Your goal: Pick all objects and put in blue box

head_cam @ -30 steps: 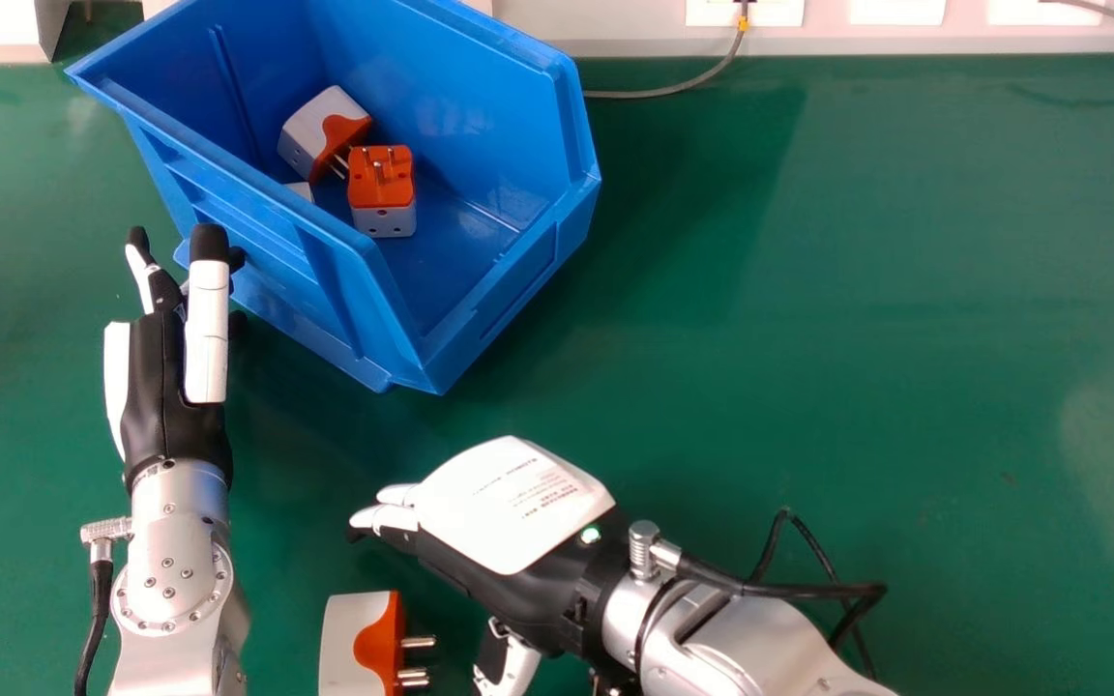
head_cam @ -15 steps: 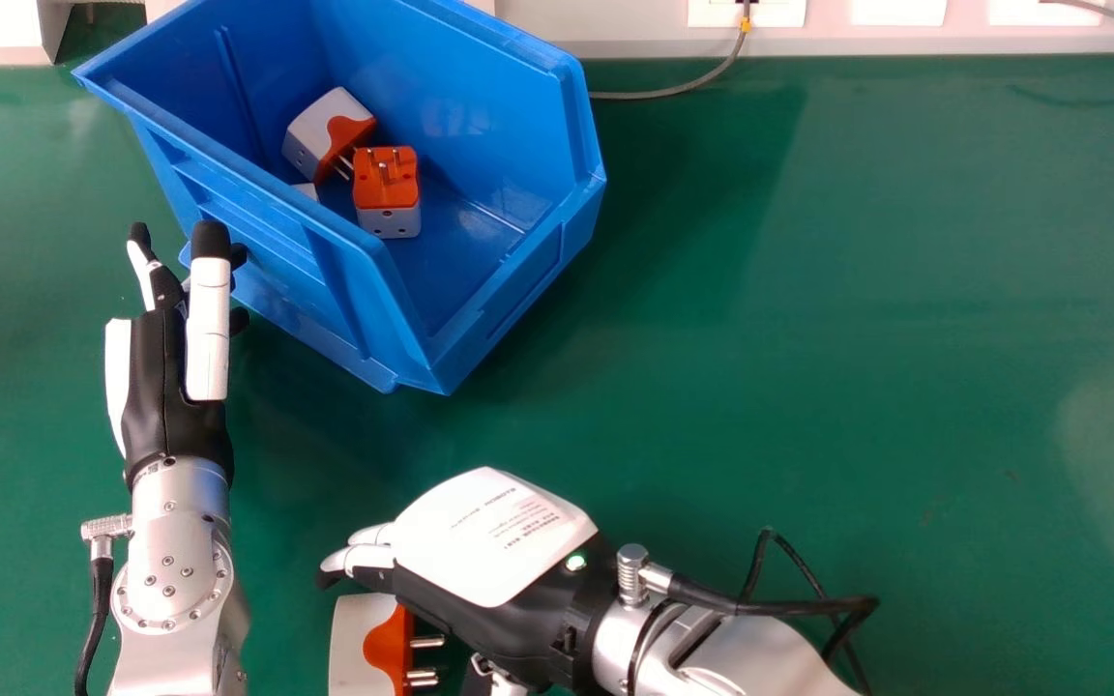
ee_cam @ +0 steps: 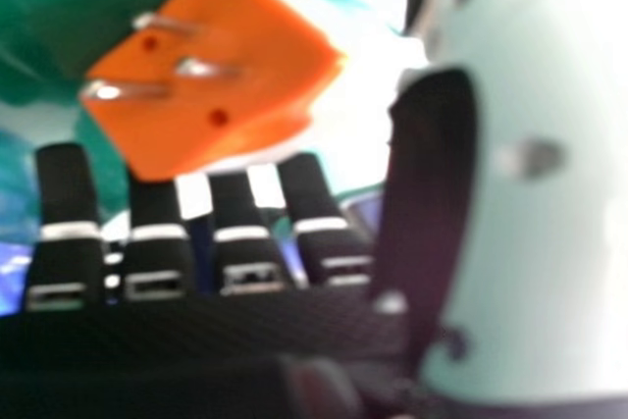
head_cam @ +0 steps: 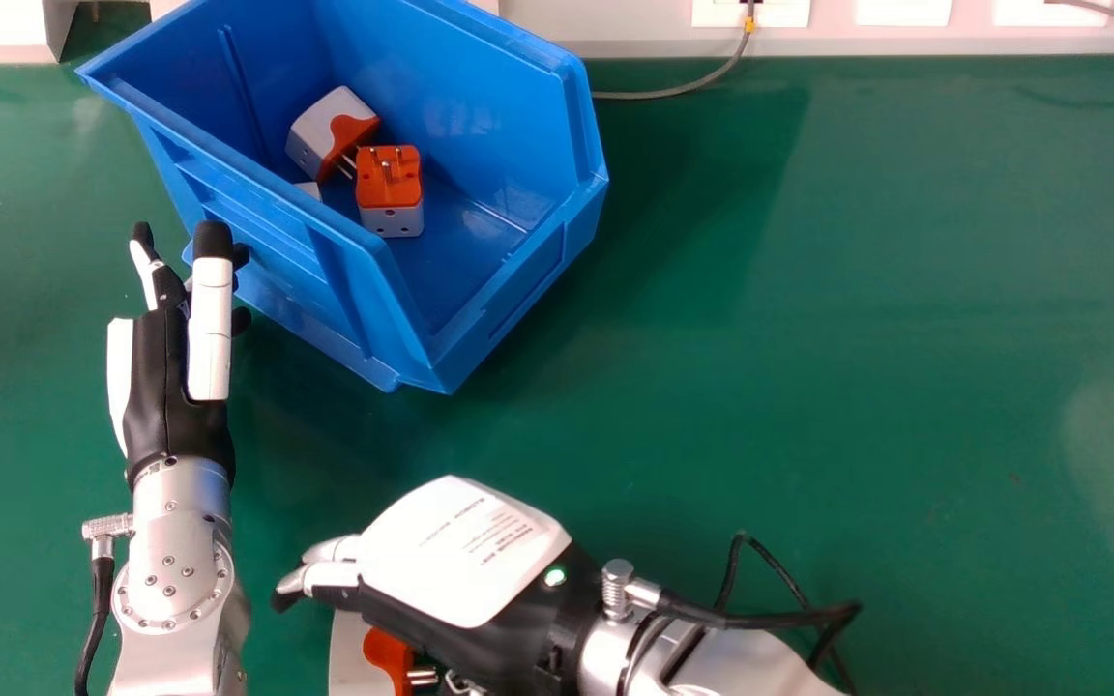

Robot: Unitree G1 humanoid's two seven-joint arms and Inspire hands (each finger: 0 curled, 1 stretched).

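Observation:
In the head view, a white and orange plug adapter lies on the green table at the bottom edge. My right hand is above it with fingers straight, hiding part of it. In the right hand view the adapter shows its orange face and metal pins between the thumb and the fingertips of my right hand, not gripped. The blue box holds a tilted adapter, another with pins up, and a white piece behind its near wall. My left hand, open, is beside the box's left side.
The green table extends to the right of the box. A grey cable runs from the wall sockets to behind the box. Black cable loops stand up from the right wrist.
My right hand has moved left and toward the bottom edge, and now covers part of the adapter on the table. The left hand has kept its place beside the box.

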